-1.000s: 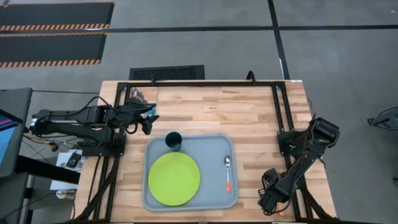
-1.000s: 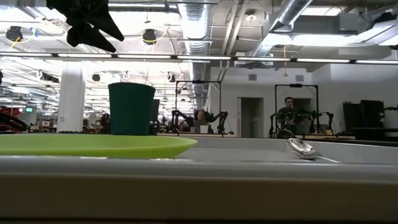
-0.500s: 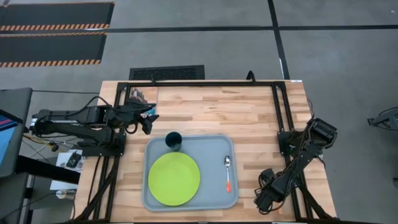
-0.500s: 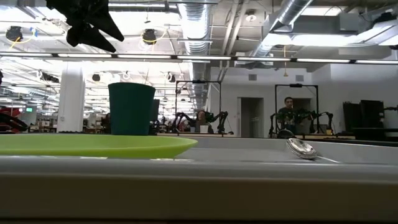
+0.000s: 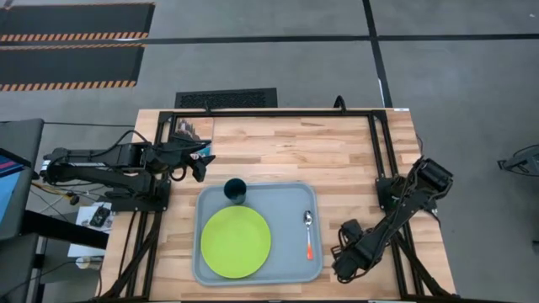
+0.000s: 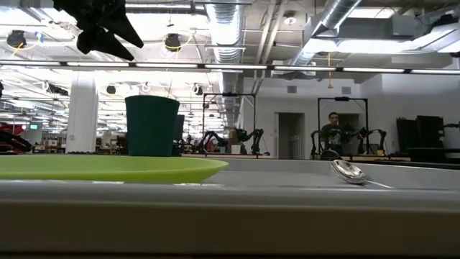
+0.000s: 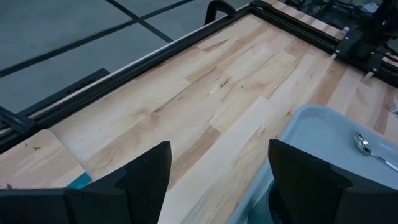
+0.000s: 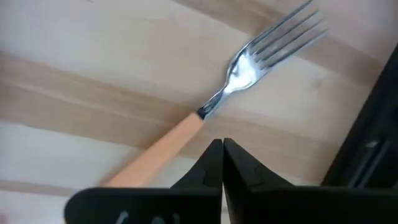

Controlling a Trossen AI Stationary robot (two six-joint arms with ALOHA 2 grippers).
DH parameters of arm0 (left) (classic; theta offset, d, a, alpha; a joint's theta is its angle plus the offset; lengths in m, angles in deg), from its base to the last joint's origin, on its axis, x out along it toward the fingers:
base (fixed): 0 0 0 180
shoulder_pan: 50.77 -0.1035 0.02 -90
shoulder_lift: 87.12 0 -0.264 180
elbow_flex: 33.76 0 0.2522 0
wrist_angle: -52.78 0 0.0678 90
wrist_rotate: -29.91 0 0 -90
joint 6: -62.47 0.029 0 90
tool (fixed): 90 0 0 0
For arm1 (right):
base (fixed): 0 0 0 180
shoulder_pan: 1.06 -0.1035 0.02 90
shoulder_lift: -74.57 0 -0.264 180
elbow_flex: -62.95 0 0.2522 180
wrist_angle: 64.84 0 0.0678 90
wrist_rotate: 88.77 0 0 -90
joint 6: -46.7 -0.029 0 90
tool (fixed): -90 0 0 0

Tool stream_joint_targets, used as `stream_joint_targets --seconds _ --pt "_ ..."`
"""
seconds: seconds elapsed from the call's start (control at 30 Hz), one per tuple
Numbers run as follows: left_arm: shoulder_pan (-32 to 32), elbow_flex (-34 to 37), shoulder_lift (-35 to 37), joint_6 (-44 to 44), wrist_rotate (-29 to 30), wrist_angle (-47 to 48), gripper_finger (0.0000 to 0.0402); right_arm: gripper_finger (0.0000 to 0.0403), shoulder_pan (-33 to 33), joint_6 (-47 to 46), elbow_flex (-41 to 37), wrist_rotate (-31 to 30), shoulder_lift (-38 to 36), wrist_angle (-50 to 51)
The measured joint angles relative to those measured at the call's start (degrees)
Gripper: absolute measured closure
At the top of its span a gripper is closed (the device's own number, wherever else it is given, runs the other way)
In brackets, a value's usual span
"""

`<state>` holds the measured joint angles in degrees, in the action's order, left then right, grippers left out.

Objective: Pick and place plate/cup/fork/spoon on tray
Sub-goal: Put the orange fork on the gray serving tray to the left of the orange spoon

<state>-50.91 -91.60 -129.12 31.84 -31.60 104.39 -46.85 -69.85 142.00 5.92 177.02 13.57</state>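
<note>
The grey-blue tray (image 5: pixel 290 198) lies on the table's near middle. On it rest the lime-green plate (image 5: pixel 236 242), the teal cup (image 5: pixel 235 190) standing upright at the far left corner, and the spoon (image 5: pixel 308 233) at its right side. The fork (image 8: pixel 249 68) lies flat on the bare wood right of the tray, seen only in the wrist views. My right gripper (image 8: pixel 222 149) is shut, just beside the fork's orange handle (image 8: pixel 168 146); in the high view (image 5: pixel 341 265) it hides the fork. My left gripper (image 7: pixel 217 186) is open and empty, high over the table's left side (image 5: pixel 202 164). My right gripper has its shut fingertips (image 8: pixel 211 158) close beside the fork's handle near the neck (image 8: pixel 189 127). The fork lies flat on the wood. I cannot tell whether the fingers touch it.
A black frame (image 5: pixel 269 114) runs round the tabletop. Bare wood (image 5: pixel 286 147) lies beyond the tray's far side. People and other robot arms show far off in the room (image 6: pixel 332 129).
My right gripper has gone toward the table's left edge, along the near edge toward the tray's near right corner. The left arm and the things on the tray have kept still.
</note>
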Motion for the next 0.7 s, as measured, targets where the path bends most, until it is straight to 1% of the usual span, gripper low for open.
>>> stream_joint_targets --seconds 0.07,0.2,0.27,0.4,0.43,0.5,0.6,0.7 --pt "0.0 0.0 0.0 -0.02 0.0 0.0 0.0145 0.0363 -0.08 -3.08 0.36 -0.88 -0.04 -1.22" --pt "0.0 0.0 0.0 -0.02 0.0 0.0 0.0145 0.0311 -1.29 -6.92 -0.14 -3.52 -0.02 -3.08" --pt "0.0 0.0 -0.02 0.19 0.0 0.0 0.0145 0.0282 -1.89 -9.01 -0.88 -4.62 0.04 -2.75" --pt "0.0 0.0 -0.02 0.42 -0.2 0.03 0.0145 0.0222 -2.69 -13.01 -1.75 -4.63 -0.09 -1.25" --pt "-0.01 0.0 -0.01 0.42 -0.24 -0.01 0.0145 0.0208 -2.96 -15.37 -2.1 -5.62 -0.09 -1.1" --pt "0.0 0.0 -0.02 0.46 0.02 0.0 0.0145 0.0187 -3.09 -17.23 -3.39 -7.29 -0.13 0.09" --pt "-0.13 0.0 -0.02 0.52 0.9 -0.22 0.0145 0.0173 -2.48 -15.62 -5.67 -8.24 -0.52 1.25" --pt "-0.97 0.0 0.0 0.58 0.0 -0.46 0.0145 0.0174 -1.54 -9.04 -7.65 -7.91 -3.58 2.33"
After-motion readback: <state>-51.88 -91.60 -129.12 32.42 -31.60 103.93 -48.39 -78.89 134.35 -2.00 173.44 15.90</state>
